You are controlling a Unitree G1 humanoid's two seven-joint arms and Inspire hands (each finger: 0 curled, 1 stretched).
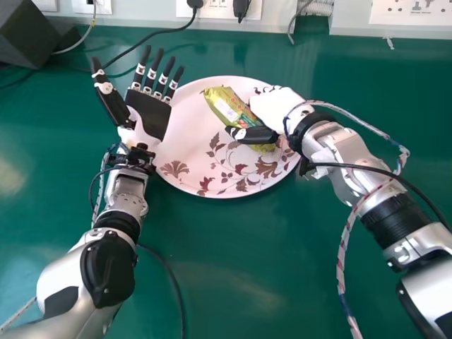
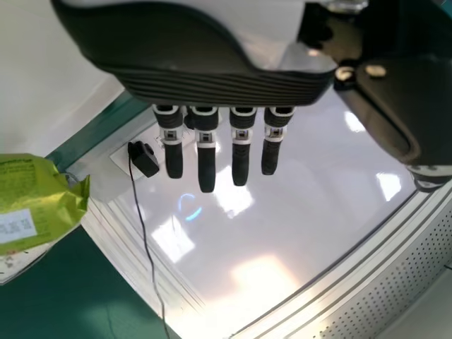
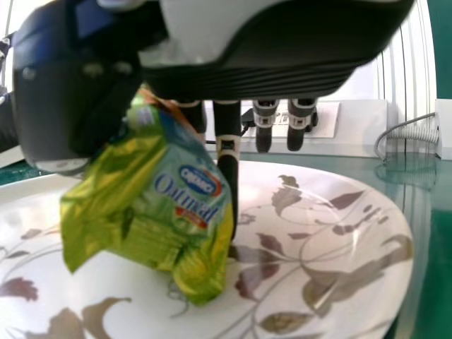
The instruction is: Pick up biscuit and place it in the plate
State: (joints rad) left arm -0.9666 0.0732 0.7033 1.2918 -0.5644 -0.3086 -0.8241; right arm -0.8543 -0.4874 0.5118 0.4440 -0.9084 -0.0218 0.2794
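My right hand [image 1: 274, 116] is over the right part of the white floral plate [image 1: 191, 159], its thumb and fingers holding the green-yellow biscuit packet [image 1: 227, 106]. In the right wrist view the right hand [image 3: 227, 145] has the packet [image 3: 159, 205] between thumb and fingers, over the plate [image 3: 332, 261]; whether the packet touches the plate I cannot tell. My left hand [image 1: 150, 113] is at the plate's left edge, palm up with fingers straight and holding nothing. In the left wrist view, the left hand [image 2: 206, 159] has its fingers extended, and the packet [image 2: 35, 205] is off to one side.
The plate rests on a green table [image 1: 233, 282]. Black cables [image 1: 152, 34] run across the back left near a dark box [image 1: 32, 32]. Wall sockets [image 1: 219, 8] line the back edge. More cables hang along both arms.
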